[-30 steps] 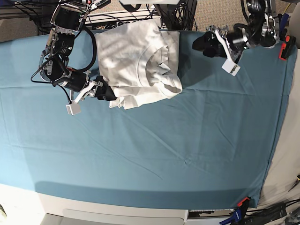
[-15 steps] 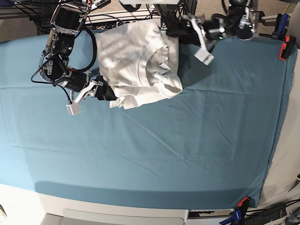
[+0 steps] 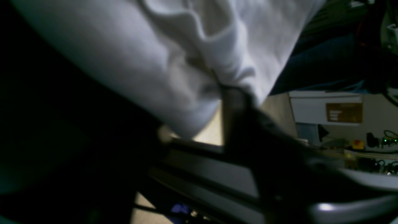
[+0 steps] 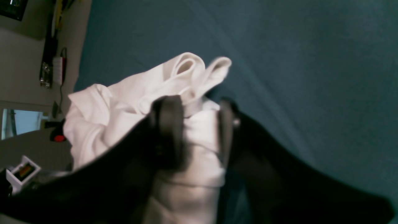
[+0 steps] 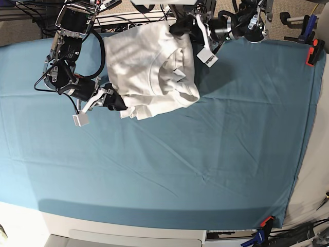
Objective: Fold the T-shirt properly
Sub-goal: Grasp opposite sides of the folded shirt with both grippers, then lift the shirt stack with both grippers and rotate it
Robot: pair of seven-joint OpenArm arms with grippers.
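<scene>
T-shirt (image 5: 154, 69) sits bunched at the far edge of the teal cloth (image 5: 205, 154), partly folded, neckband visible near its middle.

Right gripper (image 4: 194, 123) is at the shirt's near-left corner: 2 dark fingers (image 4: 166, 124) straddle a wad of white fabric, with rolled hem loops poking out past the tips. Fabric sits between the jaws, but I can't tell if they're clamped tight or only around it.

Left gripper (image 5: 180, 28) is at the shirt's far-right corner, at the cloth's edge. Wrist view is dark and blurred: 1 finger (image 3: 236, 105) touches the underside of the hanging fabric (image 3: 161, 62). The other finger is on the other side of the fabric's tip, but grip state can't be told.
</scene>
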